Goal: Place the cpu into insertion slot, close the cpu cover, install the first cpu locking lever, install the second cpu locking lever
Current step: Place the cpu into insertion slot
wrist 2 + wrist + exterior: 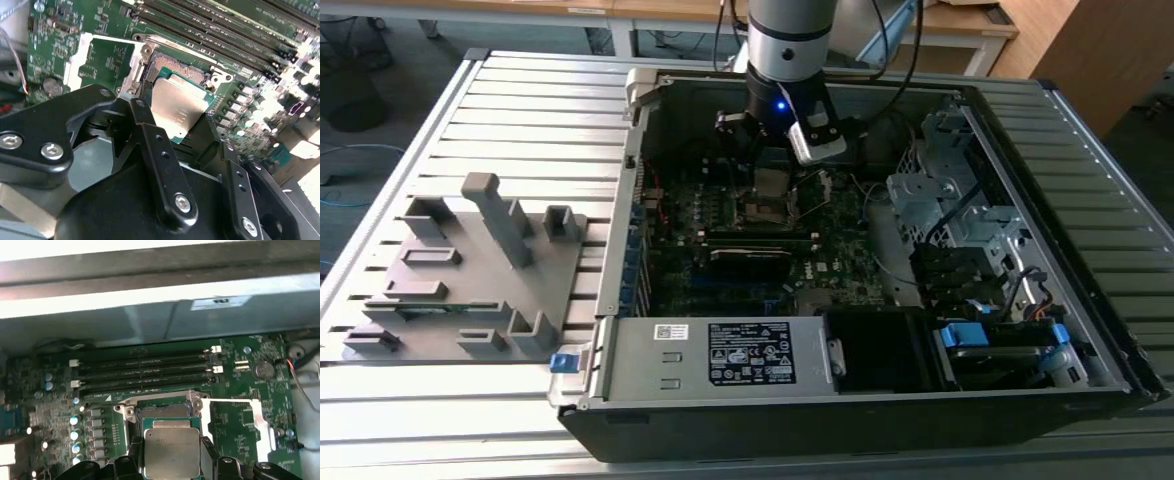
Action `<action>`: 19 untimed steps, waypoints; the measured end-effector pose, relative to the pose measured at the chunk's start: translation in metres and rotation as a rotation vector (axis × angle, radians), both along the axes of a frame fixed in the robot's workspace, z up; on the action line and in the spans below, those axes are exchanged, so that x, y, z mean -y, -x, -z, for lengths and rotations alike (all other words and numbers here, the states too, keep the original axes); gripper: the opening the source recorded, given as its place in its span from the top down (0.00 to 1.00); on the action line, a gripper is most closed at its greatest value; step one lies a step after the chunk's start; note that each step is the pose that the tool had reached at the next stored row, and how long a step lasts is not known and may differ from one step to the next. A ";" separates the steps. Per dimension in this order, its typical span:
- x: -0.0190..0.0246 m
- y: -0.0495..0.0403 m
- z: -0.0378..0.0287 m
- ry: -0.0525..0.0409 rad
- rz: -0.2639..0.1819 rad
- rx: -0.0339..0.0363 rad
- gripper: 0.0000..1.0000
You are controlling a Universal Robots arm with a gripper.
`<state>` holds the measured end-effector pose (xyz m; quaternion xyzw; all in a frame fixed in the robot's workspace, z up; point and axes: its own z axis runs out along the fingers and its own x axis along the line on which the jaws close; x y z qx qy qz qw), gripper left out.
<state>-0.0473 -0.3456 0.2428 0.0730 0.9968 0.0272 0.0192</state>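
On the exterior view's left, you have a grey fixture (467,270) resting on the slatted table (400,130), just beside the open computer case (854,430). At the case's near edge lies the power supply (720,352), and the green motherboard (720,280) spreads out beyond it.

Your arm reaches in from the far side, and the gripper (771,160) hangs over the middle of the board. It is clenched on the cpu (180,110), with a black finger (145,117) pressed against each side of the chip. You are holding the cpu tilted, just over the insertion slot (162,412). It is not seated, and the slot's contact field shows bare past the chip's edge.

The cpu cover (77,55) is swung open and lies flat on the board beside the slot, with green board showing through its cut-out. In the first wrist view, the long memory slots (142,371) run just beyond the socket.

Towards the exterior view's right stand the metal drive cages (947,190).
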 end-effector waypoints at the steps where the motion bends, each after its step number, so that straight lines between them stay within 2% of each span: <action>1: 0.0000 0.0000 0.0002 -0.0001 0.020 0.0000 0.46; 19: 0.0000 0.0000 0.0031 0.0000 0.347 0.0000 0.46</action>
